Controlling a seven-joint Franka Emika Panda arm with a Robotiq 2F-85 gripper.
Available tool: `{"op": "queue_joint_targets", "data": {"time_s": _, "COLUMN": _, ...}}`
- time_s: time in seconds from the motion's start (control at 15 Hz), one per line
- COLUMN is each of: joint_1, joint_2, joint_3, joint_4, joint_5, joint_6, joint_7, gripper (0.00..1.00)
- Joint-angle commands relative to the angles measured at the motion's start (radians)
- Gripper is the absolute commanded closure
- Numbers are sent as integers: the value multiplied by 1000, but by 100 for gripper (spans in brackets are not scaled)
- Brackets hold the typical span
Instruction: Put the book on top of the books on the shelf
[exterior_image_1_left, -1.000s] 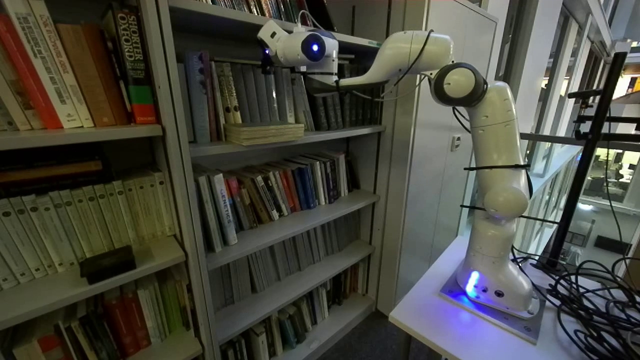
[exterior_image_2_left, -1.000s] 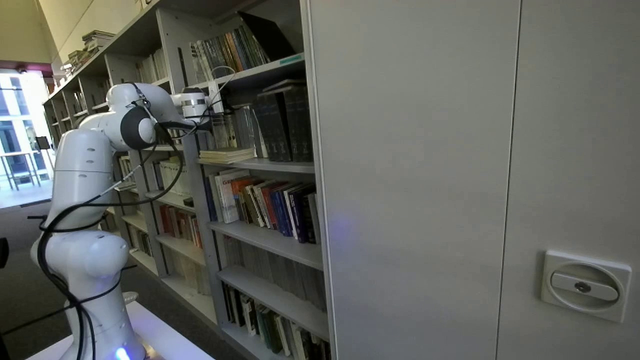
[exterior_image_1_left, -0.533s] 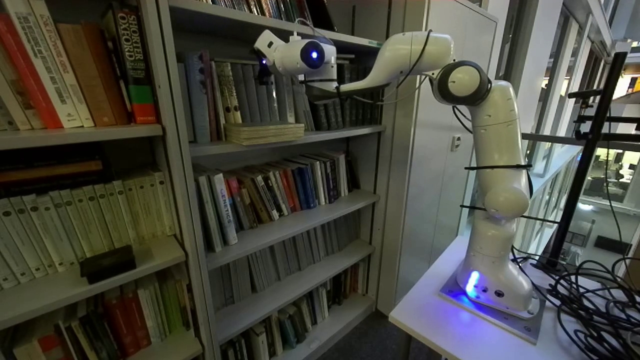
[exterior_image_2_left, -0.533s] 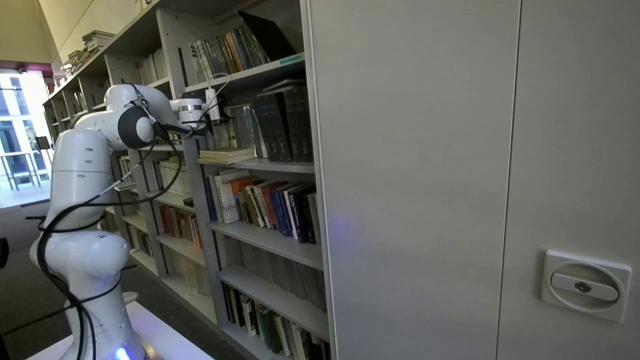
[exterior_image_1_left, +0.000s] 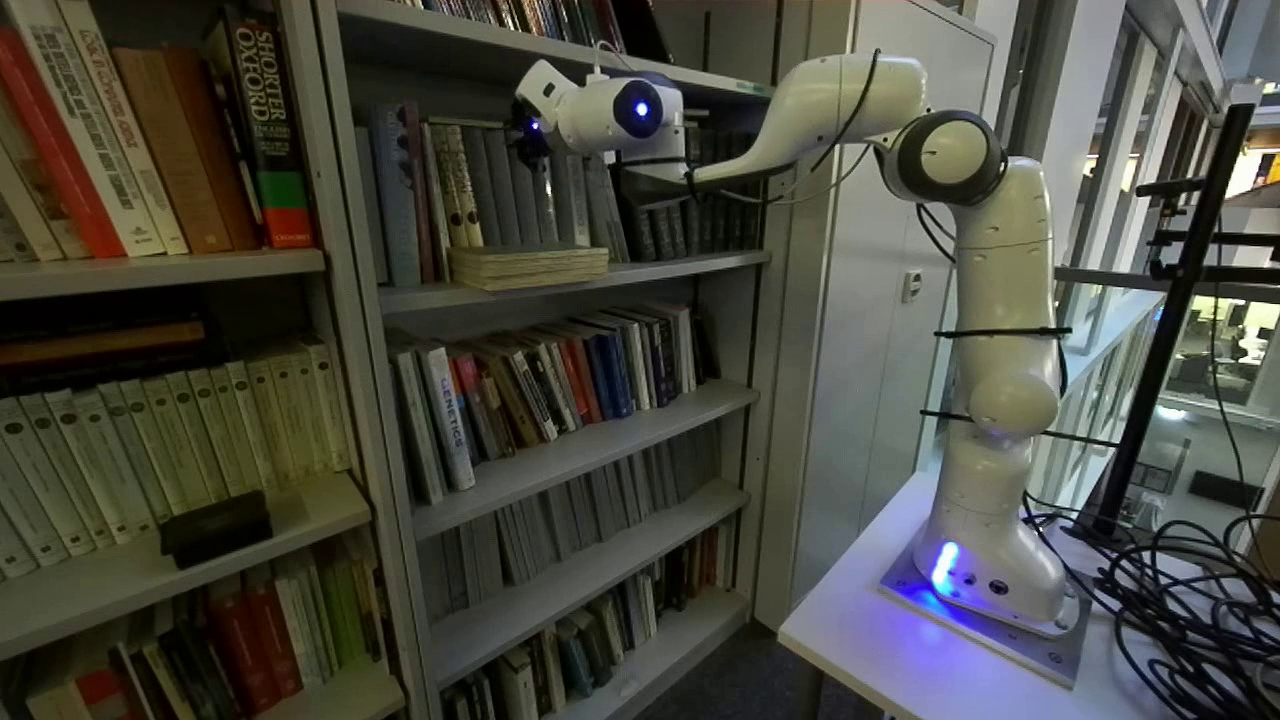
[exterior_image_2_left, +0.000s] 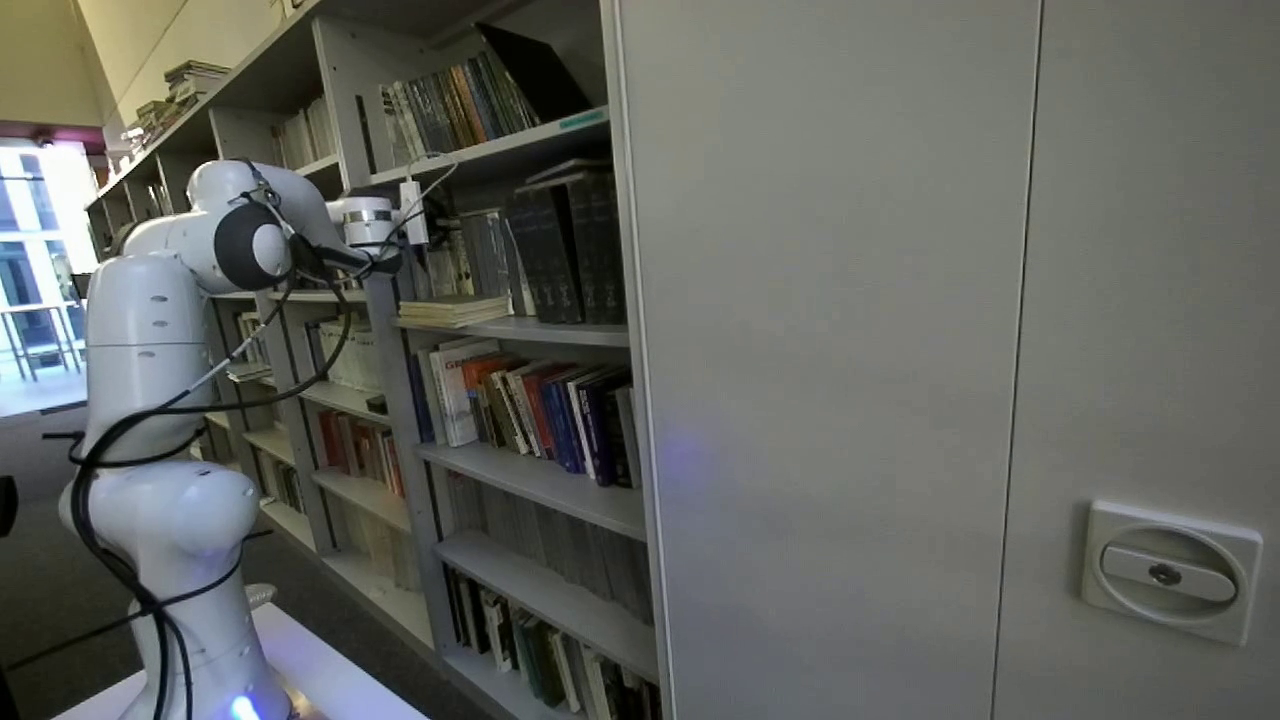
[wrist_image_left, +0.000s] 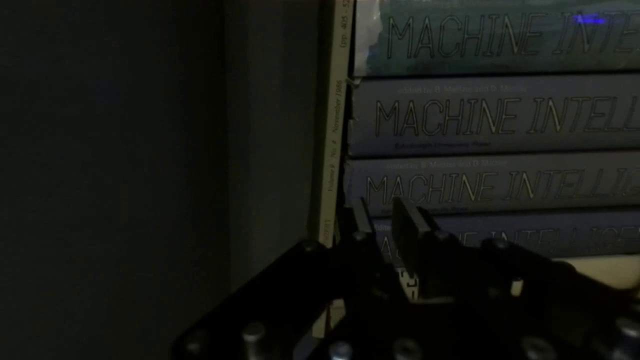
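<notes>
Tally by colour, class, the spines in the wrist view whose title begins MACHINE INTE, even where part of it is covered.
Green spine: 1
Purple-grey spines: 3 (the lowest in the picture is partly hidden by the gripper)
Total: 4

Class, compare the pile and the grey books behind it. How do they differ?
Pose: the pile lies flat; the grey books stand upright.
Height: the pile is low; the grey books rise well above it.
Colour: the pile is pale cream; the grey books are much darker.
Shared: both rest on the same shelf.
</notes>
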Motion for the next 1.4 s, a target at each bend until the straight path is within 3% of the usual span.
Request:
{"op": "queue_joint_targets", "data": {"time_s": 0.0, "joint_1": -16, "joint_2": -117, "joint_3": 19, "joint_4": -155, "joint_5": 167, "joint_6": 42, "joint_7": -28, "gripper": 100}}
{"op": "queue_joint_targets", "data": {"time_s": 0.27, "joint_1": -6, "joint_2": -227, "joint_3": 44, "joint_4": -305, "joint_5": 497, "joint_6": 21, "joint_7": -132, "gripper": 100}}
{"op": "queue_joint_targets", "data": {"time_s": 0.4, "joint_1": 6, "joint_2": -288, "joint_3": 54, "joint_4": -345, "joint_5": 594, "joint_6": -54, "joint_7": -176, "gripper": 100}}
{"op": "queue_joint_targets", "data": {"time_s": 0.53, "joint_1": 27, "joint_2": -347, "joint_3": 74, "joint_4": -353, "joint_5": 682, "joint_6": -204, "joint_7": -254, "gripper": 100}}
{"op": "queue_joint_targets", "data": {"time_s": 0.87, "joint_1": 90, "joint_2": -445, "joint_3": 113, "joint_4": -286, "joint_5": 1028, "joint_6": -562, "joint_7": -504, "gripper": 100}}
{"op": "queue_joint_targets", "data": {"time_s": 1.0, "joint_1": 105, "joint_2": -466, "joint_3": 129, "joint_4": -252, "joint_5": 1128, "joint_6": -729, "joint_7": -558, "gripper": 100}}
{"op": "queue_joint_targets", "data": {"time_s": 1.33, "joint_1": 138, "joint_2": -499, "joint_3": 125, "joint_4": -247, "joint_5": 1364, "joint_6": -1015, "joint_7": -618, "gripper": 100}}
